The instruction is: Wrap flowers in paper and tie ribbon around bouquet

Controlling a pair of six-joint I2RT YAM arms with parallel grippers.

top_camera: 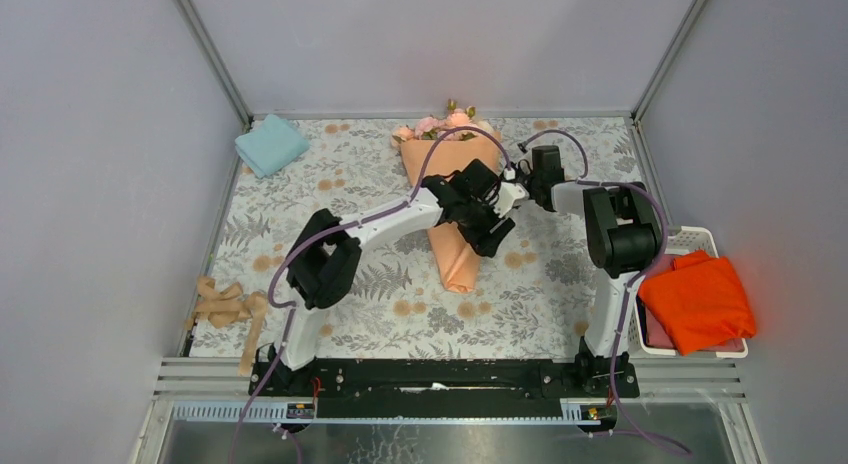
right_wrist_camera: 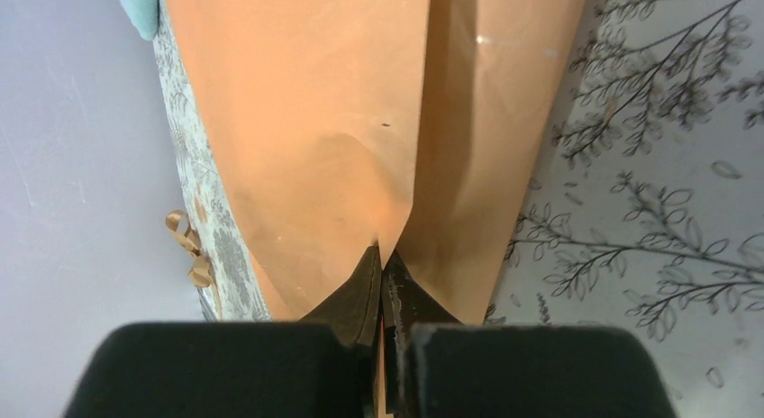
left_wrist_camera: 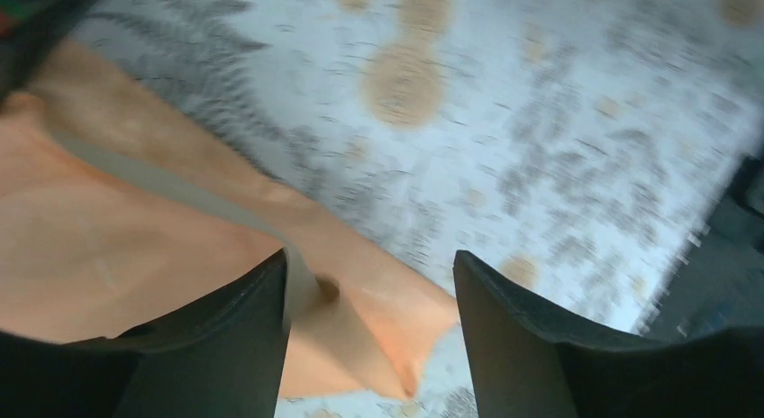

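Matte peach paper point(right_wrist_camera: 306, 121) tapers into a long cone; right gripper point(right_wrist_camera: 381, 260) pinches its seam, left gripper point(left_wrist_camera: 369, 265) gapes over the tip. Flowers point(top_camera: 442, 124) barely peek out.

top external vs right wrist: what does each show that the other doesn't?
Top external only: the flowers at the wide end of the paper, the orange cloth draped over the basket, and the left gripper by the paper. Right wrist only: a close view of the right gripper shut on a fold of the paper. Both: the paper, the ribbon near the table's left edge, the light-blue cloth.
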